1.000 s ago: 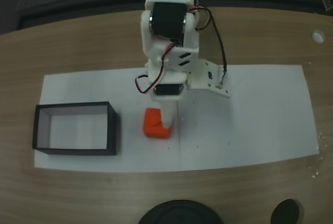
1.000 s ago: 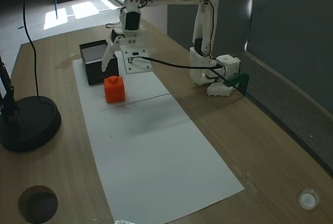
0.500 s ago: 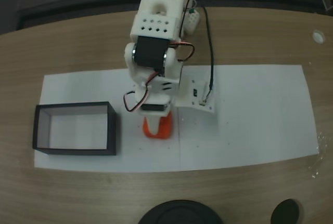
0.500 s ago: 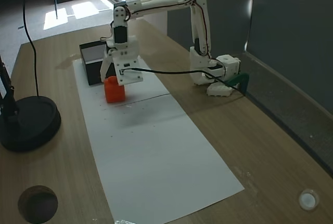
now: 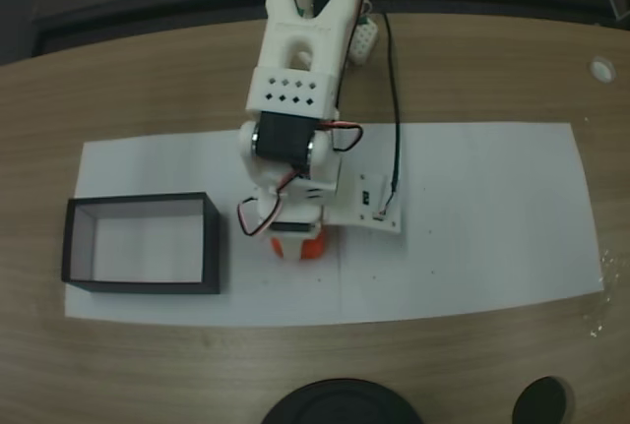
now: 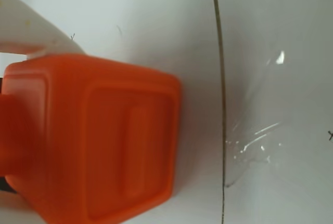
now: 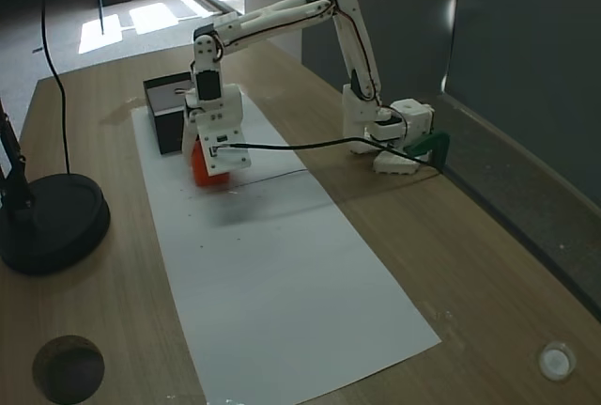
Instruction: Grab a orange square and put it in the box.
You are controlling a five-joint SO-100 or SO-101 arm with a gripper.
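Note:
The orange square (image 5: 299, 248) sits on the white paper, a little right of the box (image 5: 212, 243) in a fixed view from above, and is mostly covered by the arm's wrist. My gripper (image 5: 295, 244) is down over it. In the wrist view the orange square (image 6: 104, 141) fills the left half, and a white finger (image 6: 31, 31) lies against its upper edge. The other finger is hidden. In a fixed view from the side, the gripper (image 7: 203, 166) straddles the orange square (image 7: 207, 174) right beside the black box (image 7: 169, 131). The jaws look open around the block.
A white paper sheet (image 5: 472, 227) covers the wooden table. A black round stand base (image 7: 52, 222) with a thin pole stands near the paper. There is a round hole (image 7: 68, 367) in the tabletop. A black cable (image 7: 300, 145) trails from the wrist to the arm's base.
The arm has reached farther out and lowered the gripper from above and behind the orange square down around it. The square and the box have stayed in place.

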